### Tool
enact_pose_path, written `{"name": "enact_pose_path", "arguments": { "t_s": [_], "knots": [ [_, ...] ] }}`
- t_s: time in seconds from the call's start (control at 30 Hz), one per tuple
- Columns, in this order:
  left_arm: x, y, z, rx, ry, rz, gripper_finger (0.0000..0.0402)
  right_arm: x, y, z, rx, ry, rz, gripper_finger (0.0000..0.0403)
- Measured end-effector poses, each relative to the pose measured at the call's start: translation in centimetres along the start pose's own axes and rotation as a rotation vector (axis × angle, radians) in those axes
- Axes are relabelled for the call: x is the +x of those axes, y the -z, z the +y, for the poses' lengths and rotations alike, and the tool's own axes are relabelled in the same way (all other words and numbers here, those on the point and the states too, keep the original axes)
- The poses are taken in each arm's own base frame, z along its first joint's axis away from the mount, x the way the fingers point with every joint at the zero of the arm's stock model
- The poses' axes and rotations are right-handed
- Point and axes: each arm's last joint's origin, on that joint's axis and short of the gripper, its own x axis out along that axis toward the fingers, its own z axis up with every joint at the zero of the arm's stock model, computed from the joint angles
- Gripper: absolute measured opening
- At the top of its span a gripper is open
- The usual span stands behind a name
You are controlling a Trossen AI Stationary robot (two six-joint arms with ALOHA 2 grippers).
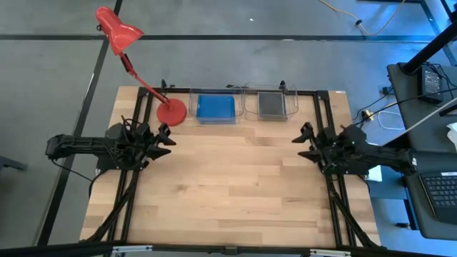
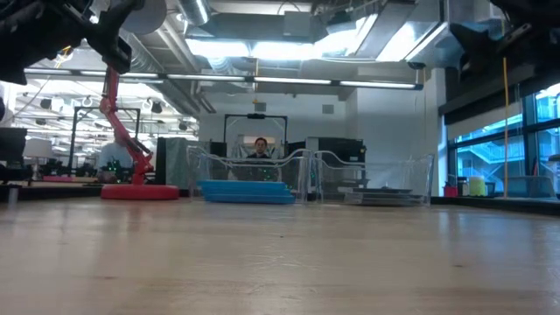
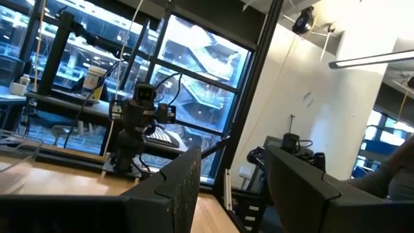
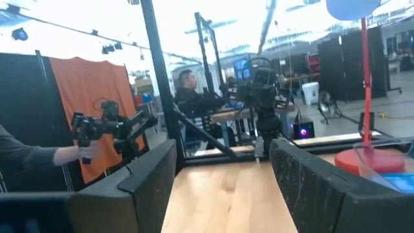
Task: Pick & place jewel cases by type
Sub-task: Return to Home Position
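The blue jewel cases [image 1: 215, 107] lie stacked flat in the left clear tray [image 1: 216, 93] at the table's far edge; in the low view the blue stack [image 2: 246, 191] rests on the tray floor. The clear/grey jewel cases [image 1: 271, 104] lie in the right clear tray [image 1: 271, 89], seen low as a dark stack [image 2: 378, 196]. My left gripper [image 1: 168, 136] hovers at the table's left side, open and empty, fingers apart in its wrist view [image 3: 229, 188]. My right gripper [image 1: 303, 140] hovers at the right side, open and empty [image 4: 223, 188].
A red desk lamp stands with its round base [image 1: 171, 112] at the far left of the table, beside the blue tray; its head [image 1: 118, 28] reaches past the table's far left corner. Bare wood [image 1: 235, 178] spans the table's middle and near part. People show in the room beyond.
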Motion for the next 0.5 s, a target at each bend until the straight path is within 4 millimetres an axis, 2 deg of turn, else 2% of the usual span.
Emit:
{"name": "enact_pose_path", "arguments": {
  "t_s": [0.13,0.5],
  "knots": [
    [0.0,0.2,0.1,-0.005,-0.008,0.016,0.0167,-0.1,1.3,-0.4,0.022,-0.004,-0.011,0.0255],
    [-0.1,1.5,0.7,-0.050,-0.074,0.153,0.0167,-0.1,1.5,-0.4,0.024,0.004,0.010,0.0255]
  ]
}}
